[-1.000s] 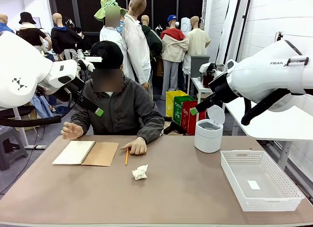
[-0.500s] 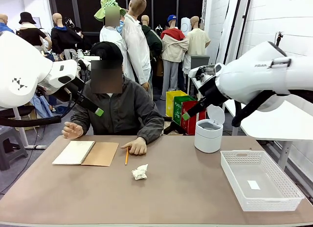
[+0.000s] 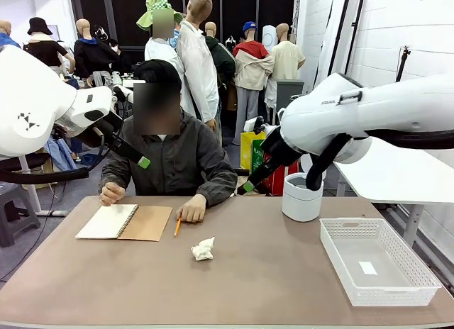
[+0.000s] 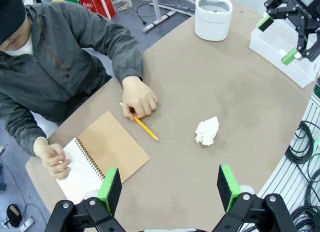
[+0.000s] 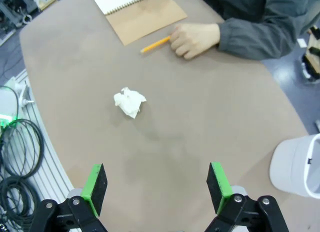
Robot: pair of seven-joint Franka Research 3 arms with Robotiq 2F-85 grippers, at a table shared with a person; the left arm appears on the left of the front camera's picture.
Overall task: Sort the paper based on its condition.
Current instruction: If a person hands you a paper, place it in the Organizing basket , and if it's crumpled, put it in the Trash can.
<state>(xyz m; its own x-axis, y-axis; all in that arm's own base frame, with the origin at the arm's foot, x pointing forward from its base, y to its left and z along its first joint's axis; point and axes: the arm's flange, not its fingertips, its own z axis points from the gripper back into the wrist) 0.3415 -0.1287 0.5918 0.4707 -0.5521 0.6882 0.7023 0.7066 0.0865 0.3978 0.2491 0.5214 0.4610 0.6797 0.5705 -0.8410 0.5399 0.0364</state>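
The crumpled paper [image 3: 203,249] lies at the centre of the front view on the table [image 3: 269,286], just below the person's hand [image 3: 191,210] and pencil [image 3: 177,227]. The right gripper [image 5: 156,188] hangs high at centre-right, jaws wide and empty. The left gripper [image 4: 168,188], upper left, is likewise spread and holds nothing. So light a wad could skid from a closing pinch, and a descent might brush the hand. The white scrap [image 3: 367,268] in the basket [image 3: 355,226], lower right, looks like a mere tag, though it is too small to be sure.

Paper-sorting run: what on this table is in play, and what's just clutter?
In play:
- crumpled paper ball
- white bin with its lid up, and white basket, probably the two drop spots

Lying about:
- spiral notebook, open in front of the person
- pencil, at the person's hand
- small white slip, in the basket
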